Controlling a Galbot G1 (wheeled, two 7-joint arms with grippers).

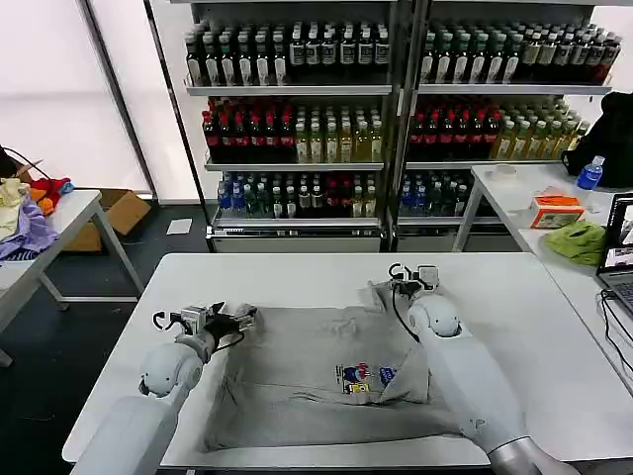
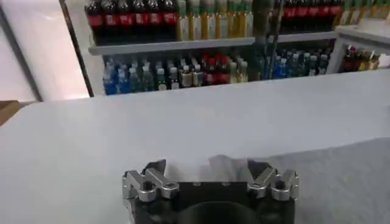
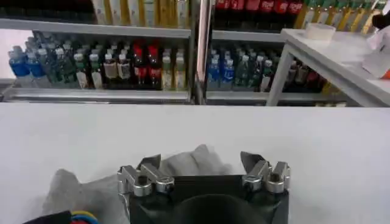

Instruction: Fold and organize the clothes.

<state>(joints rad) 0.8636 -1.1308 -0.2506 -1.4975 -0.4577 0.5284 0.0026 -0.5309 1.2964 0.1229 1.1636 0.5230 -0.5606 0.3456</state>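
A light grey shirt (image 1: 307,366) with a small multicoloured chest print (image 1: 362,378) lies spread on the white table (image 1: 297,272); its lower right part is folded over beside the print. My left gripper (image 1: 240,317) stands open at the shirt's upper left corner, and in the left wrist view a bump of grey cloth (image 2: 226,164) rises between the spread fingers of that gripper (image 2: 207,168). My right gripper (image 1: 401,287) is open at the upper right corner. There a peak of cloth (image 3: 196,159) sits between the fingers of the right gripper (image 3: 200,163).
Shelves of bottles (image 1: 297,119) stand behind the table. A side table on the right holds a lime-green cloth (image 1: 577,240), an orange box (image 1: 556,210), a water bottle (image 1: 589,173) and a laptop (image 1: 621,237). Coloured garments (image 1: 30,223) lie on a table at the left.
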